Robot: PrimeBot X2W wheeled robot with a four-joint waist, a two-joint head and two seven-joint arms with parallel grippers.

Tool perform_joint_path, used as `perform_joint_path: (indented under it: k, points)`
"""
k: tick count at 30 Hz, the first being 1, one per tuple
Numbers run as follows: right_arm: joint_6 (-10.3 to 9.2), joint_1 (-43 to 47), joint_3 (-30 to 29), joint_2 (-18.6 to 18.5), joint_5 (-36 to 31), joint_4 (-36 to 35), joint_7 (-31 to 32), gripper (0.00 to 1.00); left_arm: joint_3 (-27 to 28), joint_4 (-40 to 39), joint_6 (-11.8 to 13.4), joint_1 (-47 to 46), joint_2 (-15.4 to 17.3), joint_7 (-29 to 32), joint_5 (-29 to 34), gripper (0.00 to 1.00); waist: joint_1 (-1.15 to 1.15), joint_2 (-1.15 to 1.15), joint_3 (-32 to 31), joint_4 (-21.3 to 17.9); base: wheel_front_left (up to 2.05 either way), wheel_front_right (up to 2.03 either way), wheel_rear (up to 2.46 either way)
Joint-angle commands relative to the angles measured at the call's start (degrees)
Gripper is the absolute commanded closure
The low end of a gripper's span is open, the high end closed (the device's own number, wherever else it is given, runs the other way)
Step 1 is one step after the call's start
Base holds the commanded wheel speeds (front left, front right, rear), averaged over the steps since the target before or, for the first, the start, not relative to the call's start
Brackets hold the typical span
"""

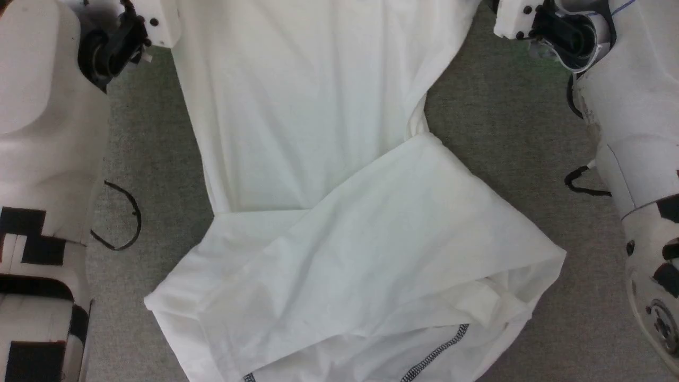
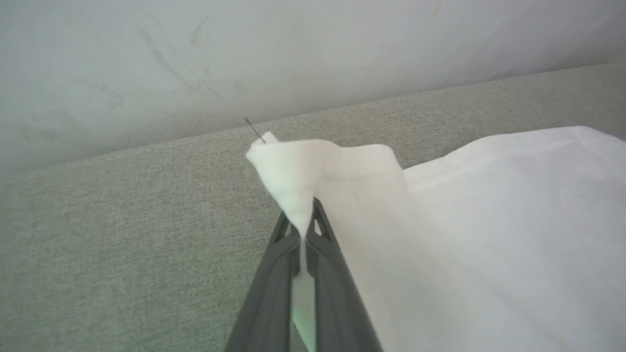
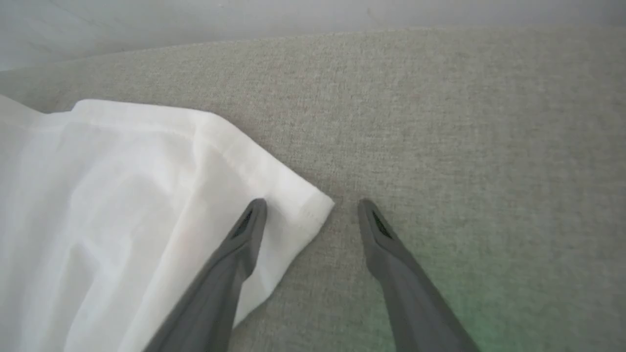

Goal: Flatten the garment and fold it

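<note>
Left pincer (image 2: 304, 221) tips behind garment (image 2: 489, 234) corner

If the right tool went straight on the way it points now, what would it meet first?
Probably the garment: the open right tool straddles its hemmed corner, half over cloth, half over the grey fabric surface. Depth is unclear, so the tips may already be touching.

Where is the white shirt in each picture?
Head view: the garment lies mid-picture, top to bottom.
Left wrist view: right side, corner pinched by the left gripper.
Right wrist view: left side, corner between fingers of the open right gripper.
Shared landmark: grey cloth surface.
</note>
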Motion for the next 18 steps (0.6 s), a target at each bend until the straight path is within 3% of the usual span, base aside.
perform_joint_path:
  k: [1, 4, 6, 7, 11, 18]
  points:
    - [-0.04, -0.8, -0.13, -0.07, -0.65, 2.12, 0.52, 0.0, -0.27, -0.04, -0.23, -0.91, -0.19, -0.61, -0.24, 1.0, -0.01, 0.0, 1.92, 1.97, 0.0, 0.0, 0.0]
    - [-0.04, -1.71, -0.43, 0.23, -0.65, 8.65, 6.79, 0.0, -0.96, 0.37, -0.3, -1.23, -0.4, -1.24, -0.55, 1.0, -0.01, 0.0, 2.08, 2.34, 0.0, 0.0, 0.0]
    - [-0.04, -2.13, -0.51, 0.44, -0.57, 11.38, 11.49, 0.62, -1.34, 0.7, -0.34, -1.28, -0.38, -1.52, -0.91, 1.0, -0.01, 0.0, 1.91, 2.33, 0.0, 0.0, 0.0]
    - [-0.04, -2.26, -0.53, 0.53, -0.57, 12.08, 13.37, 1.0, -1.47, 0.83, -0.36, -1.34, -0.35, -1.59, -1.19, 1.0, -0.01, 0.0, 1.87, 2.26, 0.0, 0.0, 0.0]
    - [-0.04, -3.3, 0.18, 0.7, -1.18, 12.15, 13.1, 1.0, -2.0, 1.36, -0.41, -1.72, -0.15, -2.09, -2.19, 1.0, -0.01, 0.0, 1.72, 2.04, 0.0, 0.0, 0.0]
    - [-0.04, -5.55, 1.46, -3.06, -3.53, 7.79, -1.1, 1.0, -2.21, 2.94, -0.44, -1.91, 0.59, -7.21, -2.95, 1.0, -0.01, 0.0, -1.11, 2.03, 0.0, 0.0, 0.0]
